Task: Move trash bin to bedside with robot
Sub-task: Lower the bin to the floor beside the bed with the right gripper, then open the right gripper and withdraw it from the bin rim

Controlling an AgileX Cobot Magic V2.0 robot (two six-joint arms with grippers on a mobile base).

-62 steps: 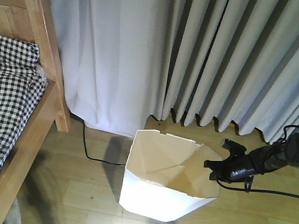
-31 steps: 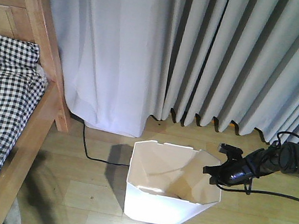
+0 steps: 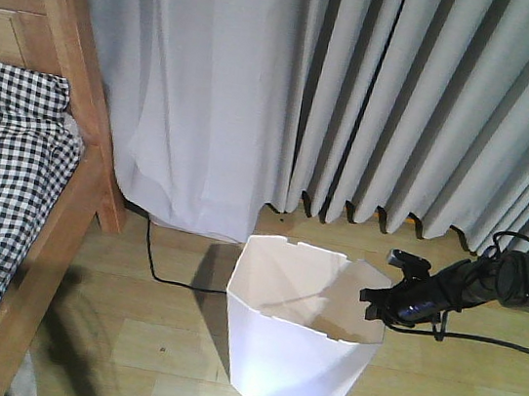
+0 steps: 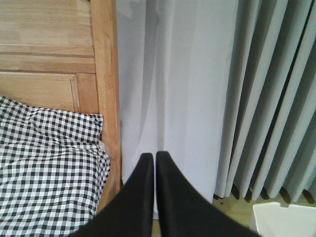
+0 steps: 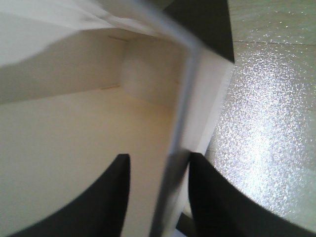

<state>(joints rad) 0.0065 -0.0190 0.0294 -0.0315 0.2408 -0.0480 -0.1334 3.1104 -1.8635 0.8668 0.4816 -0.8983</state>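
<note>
Right gripper (image 5: 155, 197): jaws straddle the thin wall of the white angular plastic trash bin (image 3: 301, 326), one finger inside, one outside, rim edge between them. A narrow gap shows only on the inner side of the wall in the wrist view, so whether it truly pinches I cannot tell. Left gripper (image 4: 153, 197): black fingers pressed together, holding nothing, aimed at the curtain.

Change: a second ago the bin was tipped toward the camera, with the inside floor showing. Now it sits close to upright, outer front wall in view, and has slid slightly right and toward the camera. The slim black right arm (image 3: 469, 286) has dropped a little and stays at the bin's right rim. Reads as the bin being set level for dragging; no real progress toward the light brown wooden bed frame (image 3: 68, 190) yet, and the bin stands well apart from it, near the curtain hem.

Materials: bin walls thin, smooth, matte, faceted, tapering down, rim notched; likely flexes under a one-sided grip. Bedding (image 3: 2, 171) is soft, wrinkled black-and-white check. Pale grey pleated curtain (image 3: 358, 93) hangs to the floor. Wood-look plank floor (image 3: 135, 347) is glossy, with glare in the right wrist view. Thin black cable (image 3: 161, 267) lies on the floor between bed and bin; it could snag on a drag.
</note>
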